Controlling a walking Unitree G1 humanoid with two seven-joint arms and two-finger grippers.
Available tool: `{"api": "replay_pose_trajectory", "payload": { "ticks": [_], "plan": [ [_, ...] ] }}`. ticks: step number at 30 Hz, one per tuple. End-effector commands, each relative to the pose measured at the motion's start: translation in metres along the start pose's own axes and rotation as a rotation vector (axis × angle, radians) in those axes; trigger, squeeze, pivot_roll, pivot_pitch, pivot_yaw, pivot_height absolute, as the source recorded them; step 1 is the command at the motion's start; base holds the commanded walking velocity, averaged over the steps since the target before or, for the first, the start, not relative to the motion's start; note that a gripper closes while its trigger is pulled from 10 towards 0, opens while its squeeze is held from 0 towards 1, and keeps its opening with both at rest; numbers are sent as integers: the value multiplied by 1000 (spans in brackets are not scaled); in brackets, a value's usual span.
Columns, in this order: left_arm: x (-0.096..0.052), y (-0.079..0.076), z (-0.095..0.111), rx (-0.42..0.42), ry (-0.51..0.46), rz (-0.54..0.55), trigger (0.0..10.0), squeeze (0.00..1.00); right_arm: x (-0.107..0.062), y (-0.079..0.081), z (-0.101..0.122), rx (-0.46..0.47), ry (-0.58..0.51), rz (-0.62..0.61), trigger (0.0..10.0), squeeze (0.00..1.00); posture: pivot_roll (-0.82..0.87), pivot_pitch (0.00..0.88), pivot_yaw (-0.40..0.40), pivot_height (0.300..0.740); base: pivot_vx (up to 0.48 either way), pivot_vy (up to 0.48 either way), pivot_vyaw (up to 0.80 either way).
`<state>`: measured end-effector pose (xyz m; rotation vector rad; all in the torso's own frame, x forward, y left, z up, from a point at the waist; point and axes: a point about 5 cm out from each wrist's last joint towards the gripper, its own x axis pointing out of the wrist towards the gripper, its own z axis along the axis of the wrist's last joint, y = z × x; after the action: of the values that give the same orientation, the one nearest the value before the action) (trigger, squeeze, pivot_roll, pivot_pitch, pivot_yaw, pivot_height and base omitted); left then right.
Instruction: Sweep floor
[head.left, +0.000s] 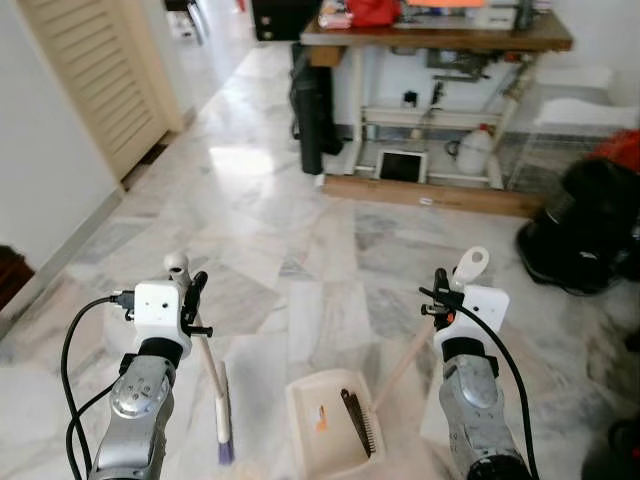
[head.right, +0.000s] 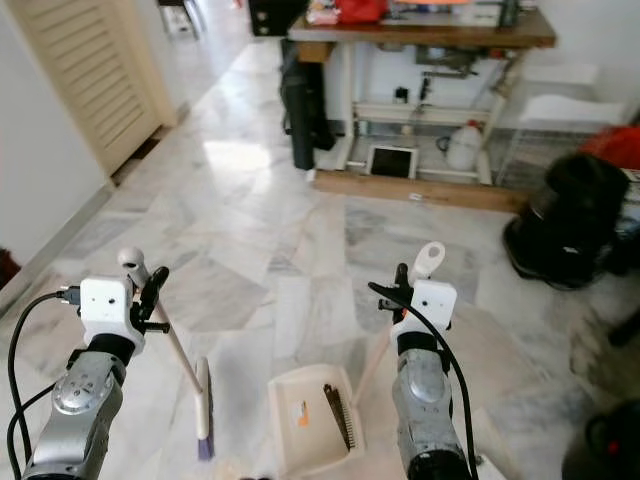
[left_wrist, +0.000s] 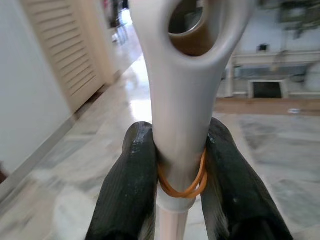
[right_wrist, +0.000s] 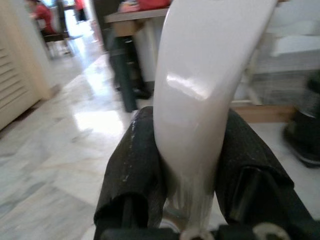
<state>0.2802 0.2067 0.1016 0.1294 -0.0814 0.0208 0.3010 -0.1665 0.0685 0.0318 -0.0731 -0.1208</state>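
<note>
The broom (head.left: 212, 385) stands on the marble floor (head.left: 300, 240) just ahead of the robot, its handle slanting up and toward the robot's left while the bristle head rests low, lying lengthwise away from the robot. Just beside it, on the robot's right, sits the cream dustpan (head.left: 330, 420) with its open mouth turned toward the broom's side and a dark comb strip and a small orange scrap lying inside; its handle rises at a slant up to the right. The left gripper (left_wrist: 180, 165) has its jaws closed snugly on the broom handle just below the hanging loop, where an orange rubber band wraps it. The right gripper (right_wrist: 192, 165) has its jaws closed tight on the top of the dustpan handle. The likely trouble from here is the smooth plastic handles turning or sliding in the jaws, since both are gripped right at their ends, so a hard sweep could twist the broom head or tip the pan and spill the scrap. Further off, a workbench (head.left: 440, 35) stands with a wooden plank (head.left: 430, 195) at its foot, a white jug (head.left: 473, 152) beneath it, and a black appliance (head.left: 585, 225) to the right.
</note>
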Motion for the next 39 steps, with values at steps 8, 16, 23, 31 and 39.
{"api": "replay_pose_trajectory", "payload": {
  "ticks": [8,16,23,31,39],
  "plan": [
    [10,-10,6,-1,-39,-14,10000,0,9,-7,15,4,-58,-27,10000,0,91,0,63,740,0,0,781],
    [13,-19,4,-2,-37,-23,10000,0,13,-9,18,-1,-60,-22,10000,0,94,0,34,740,0,0,784],
    [12,-21,-1,-6,-24,-8,10000,0,16,-10,19,-5,-58,-6,10000,0,88,0,24,740,0,0,789],
    [8,-21,-8,-17,-1,-15,10000,0,12,-9,12,21,-23,4,10000,0,87,0,37,740,0,0,262],
    [13,-25,-2,-30,-21,-29,10000,0,17,-5,16,35,-26,25,10000,0,89,0,40,740,0,338,0]
  ]
}}
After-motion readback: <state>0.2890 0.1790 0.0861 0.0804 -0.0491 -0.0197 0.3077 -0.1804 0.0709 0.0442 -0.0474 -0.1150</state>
